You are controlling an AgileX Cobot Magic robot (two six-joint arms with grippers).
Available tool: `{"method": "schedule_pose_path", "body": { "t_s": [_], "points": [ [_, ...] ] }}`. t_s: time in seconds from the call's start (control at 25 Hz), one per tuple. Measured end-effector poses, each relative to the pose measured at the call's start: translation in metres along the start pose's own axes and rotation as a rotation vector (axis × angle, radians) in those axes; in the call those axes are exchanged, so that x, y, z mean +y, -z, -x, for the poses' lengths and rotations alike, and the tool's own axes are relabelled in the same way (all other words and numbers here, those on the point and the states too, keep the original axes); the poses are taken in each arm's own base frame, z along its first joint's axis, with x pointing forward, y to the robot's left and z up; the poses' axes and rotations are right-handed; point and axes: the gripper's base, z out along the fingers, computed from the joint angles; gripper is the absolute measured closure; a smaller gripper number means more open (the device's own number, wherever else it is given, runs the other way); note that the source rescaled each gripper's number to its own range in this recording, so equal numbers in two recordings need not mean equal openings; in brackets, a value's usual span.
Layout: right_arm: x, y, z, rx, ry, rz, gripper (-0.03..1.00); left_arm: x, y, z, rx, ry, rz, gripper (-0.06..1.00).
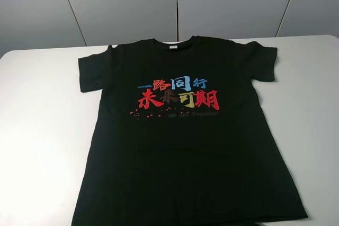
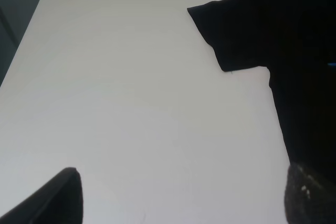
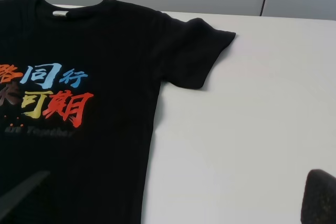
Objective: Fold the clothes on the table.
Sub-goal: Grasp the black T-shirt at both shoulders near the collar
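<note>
Exterior high view: we see one black T-shirt spread flat, front up, on the white desk. Its collar points toward the far edge, both short sleeves lie out sideways, and the hem runs past the near border of the picture. The red, blue and yellow print sits on the chest, with red specks just beside its lower corner. Grey wall panels stand behind the desk.

Left wrist view: we find the left end effector spread wide and holding nothing. One finger is over bare desk, the other over the shirt's side edge.

Right wrist view: the right end effector is equally wide and empty. One finger is over the shirt body near the print, the other over bare desk, with the shirt's side edge between them. No finger touches the cloth.
</note>
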Motion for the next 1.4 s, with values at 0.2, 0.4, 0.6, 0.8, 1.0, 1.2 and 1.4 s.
{"method": "schedule_pose_path", "body": {
  "t_s": [0.2, 0.4, 0.6, 0.8, 1.0, 1.2, 1.4],
  "points": [
    [0.0, 0.0, 0.0, 0.0, 0.0, 0.0, -0.03, 0.0, 0.0, 0.0, 0.0, 0.0, 0.0, -0.06],
    [0.0, 0.0, 0.0, 0.0, 0.0, 0.0, -0.03, 0.0, 0.0, 0.0, 0.0, 0.0, 0.0, -0.06],
    [0.0, 0.0, 0.0, 0.0, 0.0, 0.0, -0.03, 0.0, 0.0, 0.0, 0.0, 0.0, 0.0, -0.06],
    [0.0, 0.0, 0.0, 0.0, 0.0, 0.0, -0.03, 0.0, 0.0, 0.0, 0.0, -0.002, 0.0, -0.06],
    [0.0, 0.0, 0.0, 0.0, 0.0, 0.0, -0.03, 0.0, 0.0, 0.0, 0.0, 0.0, 0.0, -0.06],
    [0.0, 0.0, 0.0, 0.0, 0.0, 0.0, -0.03, 0.0, 0.0, 0.0, 0.0, 0.002, 0.0, -0.06],
    [0.0, 0.0, 0.0, 0.0, 0.0, 0.0, -0.03, 0.0001, 0.0, 0.0, 0.0, 0.001, 0.002, -0.06]
  ]
}}
